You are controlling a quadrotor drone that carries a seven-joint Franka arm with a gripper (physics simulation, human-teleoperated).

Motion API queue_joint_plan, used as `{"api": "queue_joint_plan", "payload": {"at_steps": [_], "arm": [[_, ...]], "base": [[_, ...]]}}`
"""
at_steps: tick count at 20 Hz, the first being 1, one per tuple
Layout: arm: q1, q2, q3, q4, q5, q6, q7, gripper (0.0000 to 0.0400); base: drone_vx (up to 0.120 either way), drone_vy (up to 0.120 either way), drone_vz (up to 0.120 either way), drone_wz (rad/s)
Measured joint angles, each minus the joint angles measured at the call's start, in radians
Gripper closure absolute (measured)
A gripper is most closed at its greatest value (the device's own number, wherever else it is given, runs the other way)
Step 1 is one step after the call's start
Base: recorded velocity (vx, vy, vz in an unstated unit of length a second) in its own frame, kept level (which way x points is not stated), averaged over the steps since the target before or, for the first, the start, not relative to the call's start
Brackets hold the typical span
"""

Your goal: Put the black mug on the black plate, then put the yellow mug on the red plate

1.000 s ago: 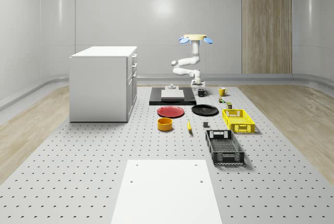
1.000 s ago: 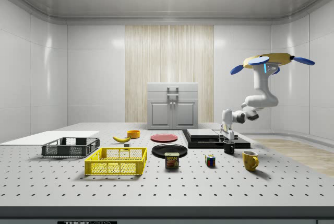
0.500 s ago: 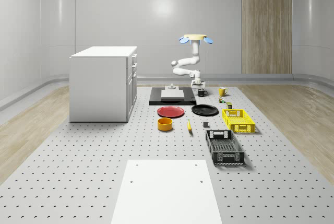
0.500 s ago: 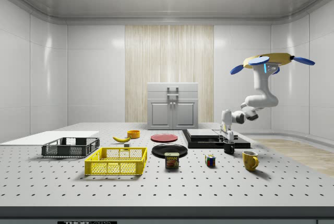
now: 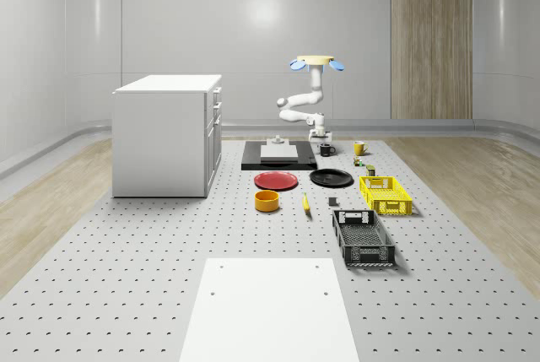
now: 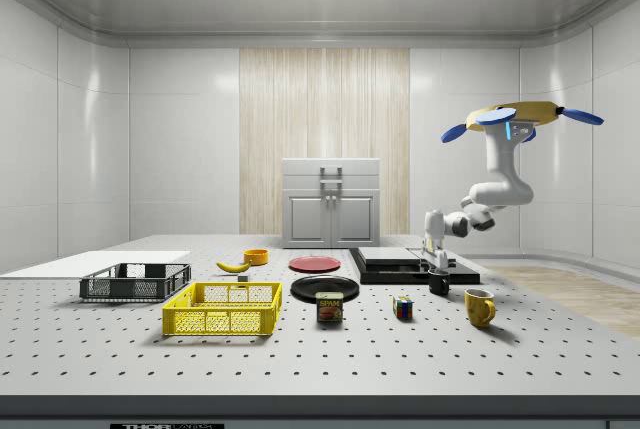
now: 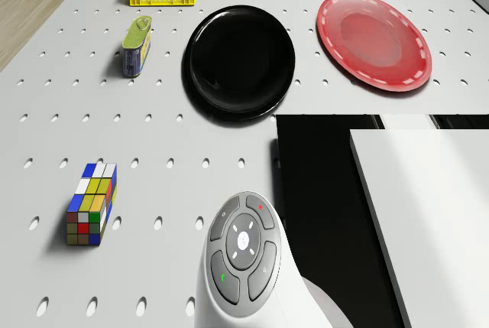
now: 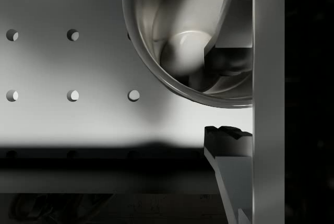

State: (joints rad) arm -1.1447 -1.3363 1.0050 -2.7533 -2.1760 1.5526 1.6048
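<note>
The drone (image 5: 314, 62) hovers over the far end of the table, its arm bent down to the black mug (image 5: 326, 150). The mug (image 6: 439, 284) stands on the table beside the black slab. My gripper (image 8: 227, 101) straddles the mug's wall (image 8: 156, 51), one finger inside the cup and one outside, still open. The black plate (image 7: 241, 60) and the red plate (image 7: 374, 41) lie side by side, nearer the table's middle. The yellow mug (image 5: 359, 148) stands to the whole-scene view's right of the black mug.
A Rubik's cube (image 7: 92, 203) and a can (image 7: 136, 45) lie near the black plate. A black slab with a white block (image 5: 278, 155) sits beside the mug. A yellow crate (image 5: 385, 194), black crate (image 5: 363, 237), yellow bowl (image 5: 267, 201), banana (image 5: 305, 203) and white cabinet (image 5: 167, 134) stand around.
</note>
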Motion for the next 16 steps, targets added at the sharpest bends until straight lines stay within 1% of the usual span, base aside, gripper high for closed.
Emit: {"api": "queue_joint_plan", "payload": {"at_steps": [4,10,15,16], "arm": [[-0.001,-0.001,0.0,0.0,0.001,0.001,0.001,0.0282],[-0.002,-0.003,0.003,-0.001,0.004,0.002,0.002,0.0288],[0.003,-0.005,0.042,-0.022,0.041,-0.02,0.007,0.0289],[0.004,-0.005,0.053,-0.027,0.052,-0.026,0.008,0.029]], "base": [[0.0,0.0,0.0,0.0],[0.0,0.0,0.0,0.0],[0.0,0.0,0.0,0.0],[0.0,0.0,0.08,0.0]]}}
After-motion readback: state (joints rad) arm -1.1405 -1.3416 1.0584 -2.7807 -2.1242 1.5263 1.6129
